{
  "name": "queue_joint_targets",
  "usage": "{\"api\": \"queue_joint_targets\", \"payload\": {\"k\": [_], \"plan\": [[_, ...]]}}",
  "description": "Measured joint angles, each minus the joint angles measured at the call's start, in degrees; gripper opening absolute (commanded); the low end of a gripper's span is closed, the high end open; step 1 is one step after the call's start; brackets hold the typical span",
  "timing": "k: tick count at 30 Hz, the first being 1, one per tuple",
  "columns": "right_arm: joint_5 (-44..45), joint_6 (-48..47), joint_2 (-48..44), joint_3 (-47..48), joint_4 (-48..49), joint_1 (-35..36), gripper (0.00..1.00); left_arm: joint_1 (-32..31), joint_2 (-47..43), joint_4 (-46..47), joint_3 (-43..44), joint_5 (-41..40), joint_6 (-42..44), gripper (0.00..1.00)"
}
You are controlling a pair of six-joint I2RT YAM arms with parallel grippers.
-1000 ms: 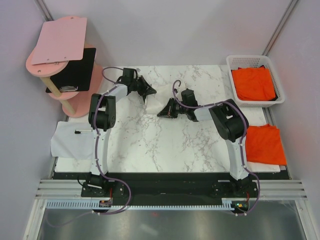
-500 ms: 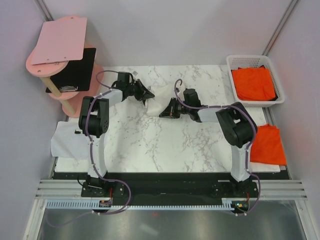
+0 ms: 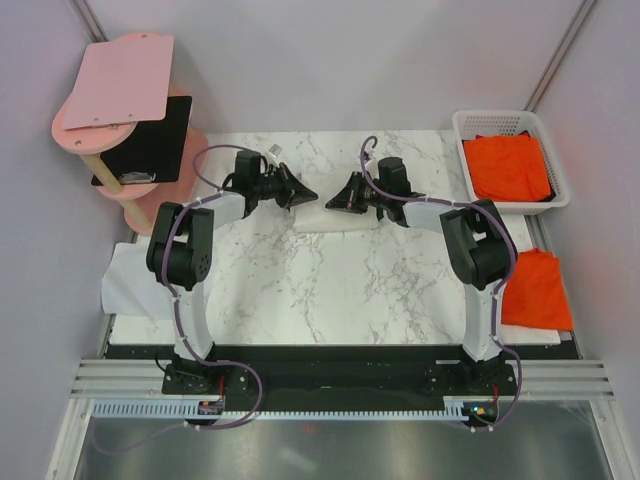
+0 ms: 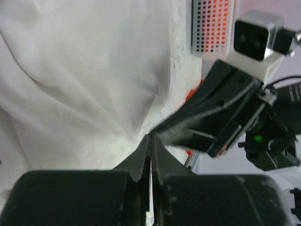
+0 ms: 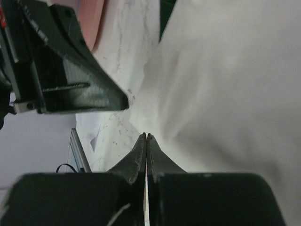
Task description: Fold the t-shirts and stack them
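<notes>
Our left gripper [image 3: 308, 193] and right gripper [image 3: 333, 201] are both pressed fully closed, tips facing each other over the cream-white t-shirt [image 3: 340, 218]; we cannot tell whether either pinches cloth. That shirt lies folded at the table's [image 3: 300, 290] far middle. One orange t-shirt [image 3: 508, 167] fills the white basket [image 3: 462, 128], and a second orange t-shirt [image 3: 535, 288] lies near the right edge.
</notes>
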Motion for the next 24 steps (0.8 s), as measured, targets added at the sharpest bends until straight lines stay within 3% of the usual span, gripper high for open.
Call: {"api": "queue_joint_targets", "payload": {"k": [6,24], "plan": [[0.76,-1.38,4.96,1.09,-2.45,-2.73,0.00,-2.91,1.92,5.77,-5.46,1.44,-3.32,0.02],[0.52,-3.15,5.86,-2.29,-2.03,-3.10,0.00,-3.67,6.78,17.38,-16.15,2.45,-5.70,0.02]]}}
